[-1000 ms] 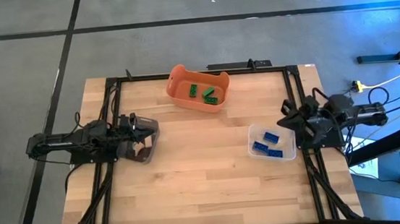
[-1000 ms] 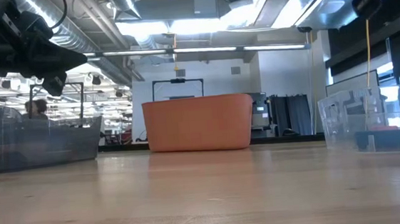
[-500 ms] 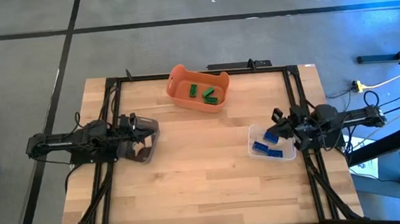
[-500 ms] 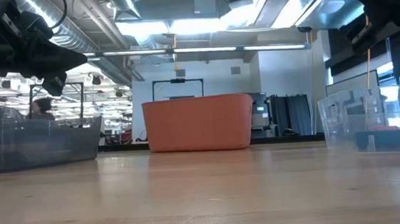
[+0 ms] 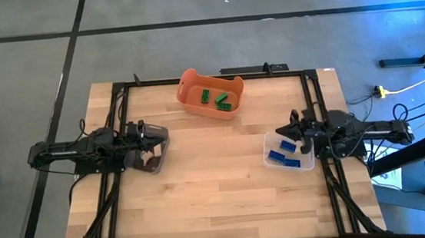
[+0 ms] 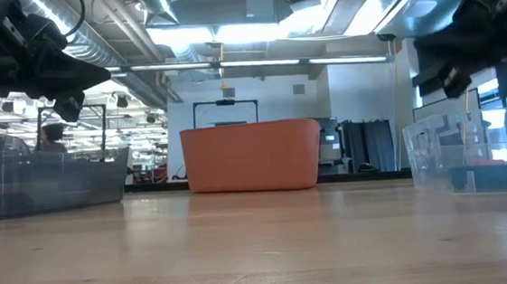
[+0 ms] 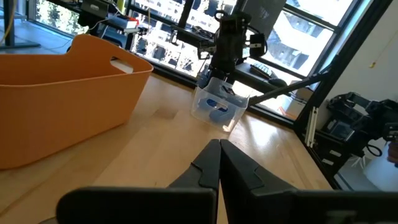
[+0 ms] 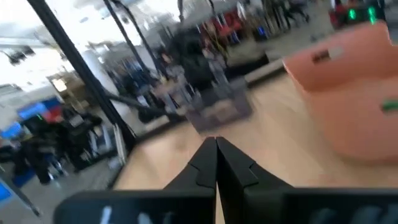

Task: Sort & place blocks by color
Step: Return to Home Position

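Green blocks [image 5: 219, 99] lie in the orange tub [image 5: 210, 93] at the table's far side. Blue blocks [image 5: 284, 150] lie in the clear container [image 5: 271, 158] on the right. No tan block shows. My right gripper [image 5: 293, 127] is shut and hovers over the clear container's far right part; its fingers meet in the right wrist view [image 8: 216, 143]. My left gripper [image 5: 163, 141] is shut too [image 7: 219, 145] and hangs over the dark container [image 5: 151, 161] on the left. Neither touches anything.
A black frame [image 5: 209, 78] runs round the tabletop, with rails along the left and right sides. Bare wood [image 5: 211, 188] spreads between the three containers and toward the near edge. In the low view the orange tub [image 6: 250, 156] stands in the middle, with the clear container [image 6: 472, 156] to its right.
My right arm has reached from the table's right edge toward the left, and its gripper has come out over the clear container. It has also entered the low view from the upper right. The left arm and all containers have kept still.
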Tool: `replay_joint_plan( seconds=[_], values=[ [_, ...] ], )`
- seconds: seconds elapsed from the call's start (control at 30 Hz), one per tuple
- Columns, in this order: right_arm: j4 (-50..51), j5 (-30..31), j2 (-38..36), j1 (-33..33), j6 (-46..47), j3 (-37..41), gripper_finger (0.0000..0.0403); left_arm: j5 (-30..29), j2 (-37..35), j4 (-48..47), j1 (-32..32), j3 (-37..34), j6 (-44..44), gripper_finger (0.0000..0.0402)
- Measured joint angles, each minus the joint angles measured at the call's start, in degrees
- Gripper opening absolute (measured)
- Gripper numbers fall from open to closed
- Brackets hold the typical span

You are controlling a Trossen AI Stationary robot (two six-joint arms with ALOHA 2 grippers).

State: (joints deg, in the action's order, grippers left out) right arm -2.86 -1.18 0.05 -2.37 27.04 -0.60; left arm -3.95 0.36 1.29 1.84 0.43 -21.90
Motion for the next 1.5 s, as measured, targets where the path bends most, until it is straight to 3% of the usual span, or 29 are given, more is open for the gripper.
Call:
replay_joint_plan(
  seconds=[0.23, 1.5],
  values=[
    [1.94, 0.07, 0.26, 1.13, -3.77, 0.02, 0.0000, 0.00, 0.00, 0.01, -0.01, 0.00, 0.01, 0.0000],
    [1.91, 0.10, 0.28, 1.09, -3.53, 0.02, 0.0019, -0.02, 0.00, -0.01, 0.01, 0.00, 0.01, 0.0000]
  ],
)
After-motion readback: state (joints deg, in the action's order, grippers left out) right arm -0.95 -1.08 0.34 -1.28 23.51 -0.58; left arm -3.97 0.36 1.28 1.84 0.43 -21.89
